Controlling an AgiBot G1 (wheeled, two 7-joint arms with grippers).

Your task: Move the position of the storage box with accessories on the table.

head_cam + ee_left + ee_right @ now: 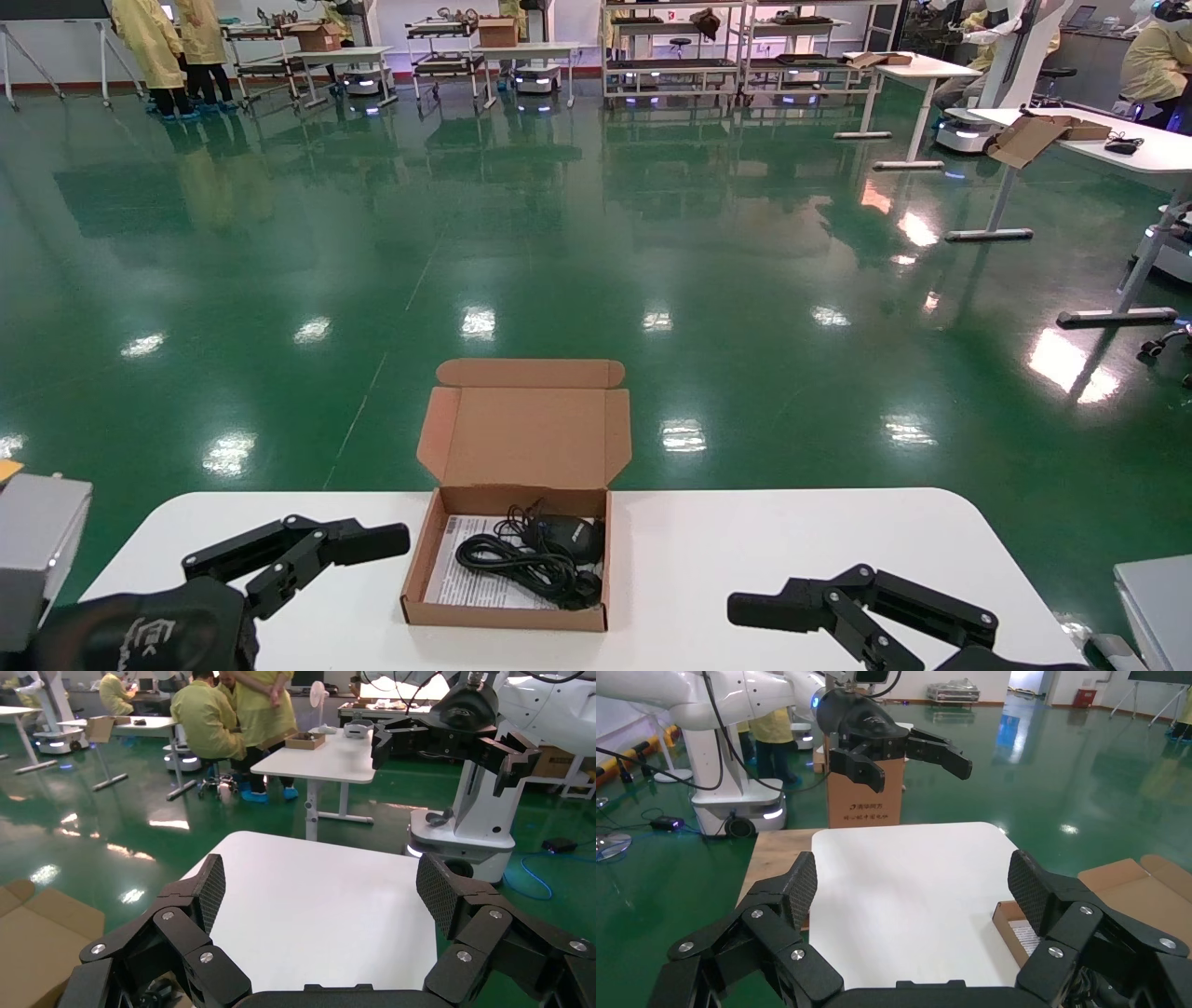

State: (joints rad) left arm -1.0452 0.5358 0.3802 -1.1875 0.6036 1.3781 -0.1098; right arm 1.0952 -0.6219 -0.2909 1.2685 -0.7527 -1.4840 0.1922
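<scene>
Storage box (507,568) of brown cardboard sits lid-up on the white table (745,540), holding a coiled black cable (535,559) over printed paper (466,573). Left gripper (307,550) and right gripper (819,610) flank it, both spread wide.

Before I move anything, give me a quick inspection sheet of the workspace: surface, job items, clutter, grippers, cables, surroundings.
Surface: white table, rounded corners, bare around the box.
Job's things: cardboard storage box at the table's middle, lid open and standing up at the far side; inside, a black coiled cable with a small black device on a white printed sheet.
Clutter: nothing seen on the table.
Grippers: left gripper open, high over the table left of the box; right gripper open, right of the box; neither touches it.
Cables: only the coiled one in the box.
Surroundings: green glossy floor, distant desks, racks, people in yellow coats.
</scene>
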